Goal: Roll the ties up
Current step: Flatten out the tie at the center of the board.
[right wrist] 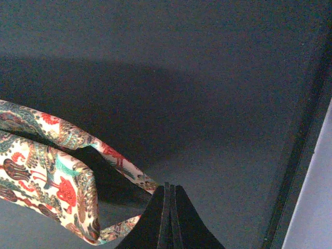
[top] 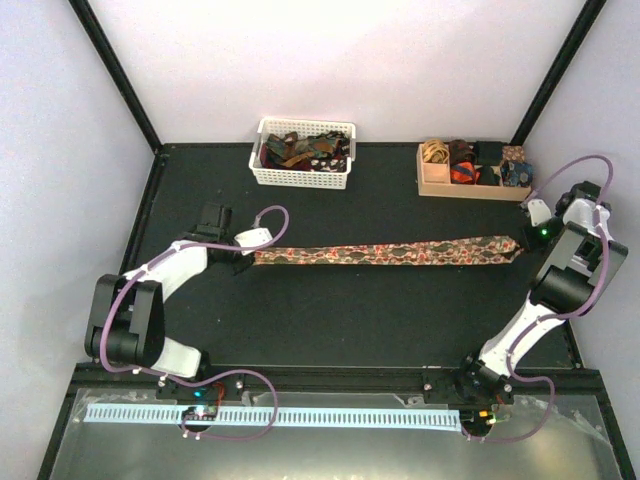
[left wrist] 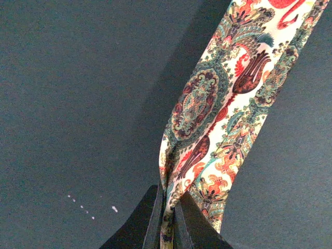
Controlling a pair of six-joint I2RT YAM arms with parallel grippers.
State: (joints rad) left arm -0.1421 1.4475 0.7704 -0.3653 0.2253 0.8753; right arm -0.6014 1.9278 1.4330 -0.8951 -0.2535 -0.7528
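Note:
A floral tie point(top: 390, 253) in red, green and beige lies stretched left to right across the black table. My left gripper point(top: 256, 254) is shut on its narrow end. In the left wrist view the fabric point(left wrist: 228, 104) is pinched between the jaws of the gripper point(left wrist: 168, 223) and runs away up to the right. My right gripper point(top: 526, 240) is at the wide end. In the right wrist view the jaws of the gripper point(right wrist: 167, 207) are pressed together and the tie point(right wrist: 46, 176) curls up to them from the left, its edge caught there.
A white slatted basket point(top: 303, 180) with several loose ties point(top: 300, 150) stands at the back centre. A tan wooden compartment box point(top: 440, 186) with rolled ties stands at the back right. The table's right edge point(right wrist: 306, 155) is close to my right gripper.

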